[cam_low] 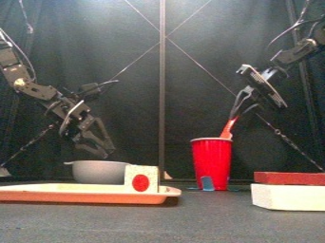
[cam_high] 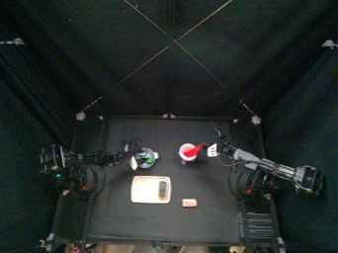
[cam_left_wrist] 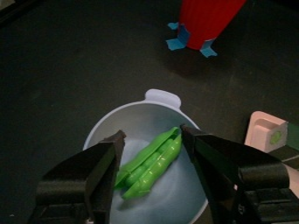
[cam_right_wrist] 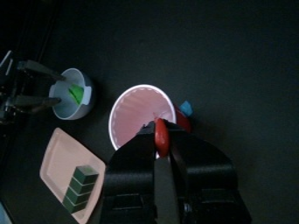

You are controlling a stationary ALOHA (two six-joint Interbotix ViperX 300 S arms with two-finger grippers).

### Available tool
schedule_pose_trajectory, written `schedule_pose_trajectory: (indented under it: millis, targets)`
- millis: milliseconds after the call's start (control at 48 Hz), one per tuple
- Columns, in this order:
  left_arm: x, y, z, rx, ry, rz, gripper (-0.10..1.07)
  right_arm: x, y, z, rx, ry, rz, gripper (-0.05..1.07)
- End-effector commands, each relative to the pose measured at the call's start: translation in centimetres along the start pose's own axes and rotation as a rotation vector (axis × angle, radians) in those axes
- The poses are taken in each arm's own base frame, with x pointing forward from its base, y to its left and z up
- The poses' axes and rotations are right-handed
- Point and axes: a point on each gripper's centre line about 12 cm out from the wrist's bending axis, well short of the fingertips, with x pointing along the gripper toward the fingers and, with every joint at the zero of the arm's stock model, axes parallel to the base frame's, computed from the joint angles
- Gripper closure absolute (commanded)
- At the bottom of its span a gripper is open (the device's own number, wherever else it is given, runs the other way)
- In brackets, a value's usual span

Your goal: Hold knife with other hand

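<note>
**Knife in R claw, over cup**

R gripper [cam_right_wrist: 165, 150] clamped on red knife [cam_low: 230, 127], tip at red cup [cam_low: 212, 163] rim. L gripper [cam_left_wrist: 158, 150] wide open, empty, over bowl [cam_left_wrist: 117, 131] w/ green pea pod [cam_left_wrist: 149, 161]. No legible text or labels anywhere.

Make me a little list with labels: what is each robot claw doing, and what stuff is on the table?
right gripper: shut on the red knife, above the red cup
left gripper: open, over the grey bowl
in the bowl: green pea pod
also on the table: pale board
</note>
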Motion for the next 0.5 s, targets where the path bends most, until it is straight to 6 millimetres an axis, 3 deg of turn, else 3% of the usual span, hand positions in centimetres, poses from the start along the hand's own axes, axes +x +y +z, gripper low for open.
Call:
schedule_pose_trajectory:
  millis: [0,292,479]
  targets:
    - [0.2,-0.2,1.0,0.001,-0.029,-0.004,0.08,-0.3,0.4,0.5,-0.007,-0.019,0.016,0.61]
    - [-0.4,-0.6,2.2,0.031,-0.083,-0.028,0.08,-2.9,1.7,2.4,-0.075,-0.125,0.082,0.61]
    - [-1.0,-1.9,4.1,0.075,-0.169,-0.079,0.08,-4.8,2.5,3.1,-0.093,-0.187,0.141,0.61]
